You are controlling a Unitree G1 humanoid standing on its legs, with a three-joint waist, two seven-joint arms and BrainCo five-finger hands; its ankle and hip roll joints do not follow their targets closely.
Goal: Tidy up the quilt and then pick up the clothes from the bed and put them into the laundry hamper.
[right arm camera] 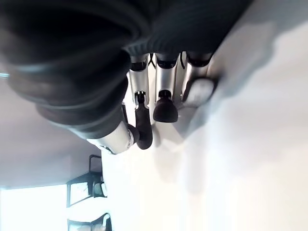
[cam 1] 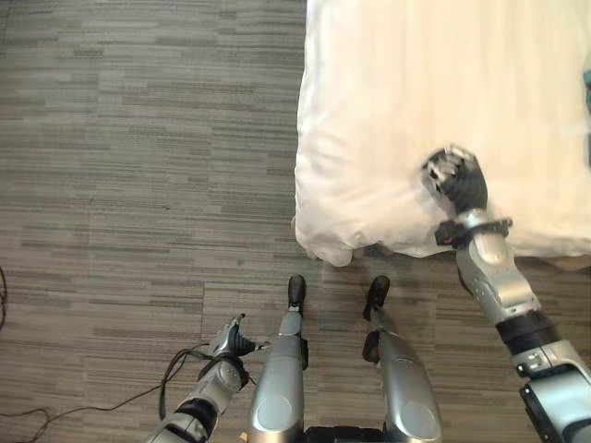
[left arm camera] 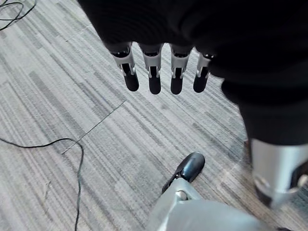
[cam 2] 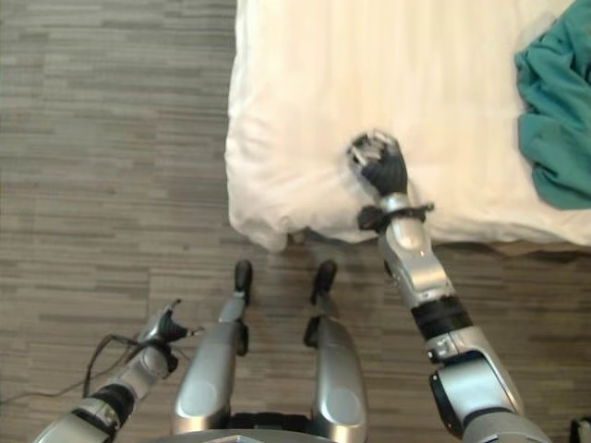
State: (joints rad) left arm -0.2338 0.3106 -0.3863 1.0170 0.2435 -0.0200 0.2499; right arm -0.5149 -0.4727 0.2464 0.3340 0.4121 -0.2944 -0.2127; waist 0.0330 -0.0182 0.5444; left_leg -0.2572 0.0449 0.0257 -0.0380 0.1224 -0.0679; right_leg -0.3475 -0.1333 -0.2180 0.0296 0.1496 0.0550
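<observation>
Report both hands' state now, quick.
Left hand: open, fingers straight, holding nothing, hanging over the floor.
Right hand: nearly shut above the white quilt, holding nothing.

A white quilt [cam 2: 388,83] covers the bed, its corner hanging over the edge; crumpled teal clothes [cam 2: 556,129] lie on it.

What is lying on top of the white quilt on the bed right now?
On the white quilt lies a crumpled teal garment; the robot's right hand is above the quilt, fingers curled, holding nothing. Anything beneath the quilt is covered.
</observation>
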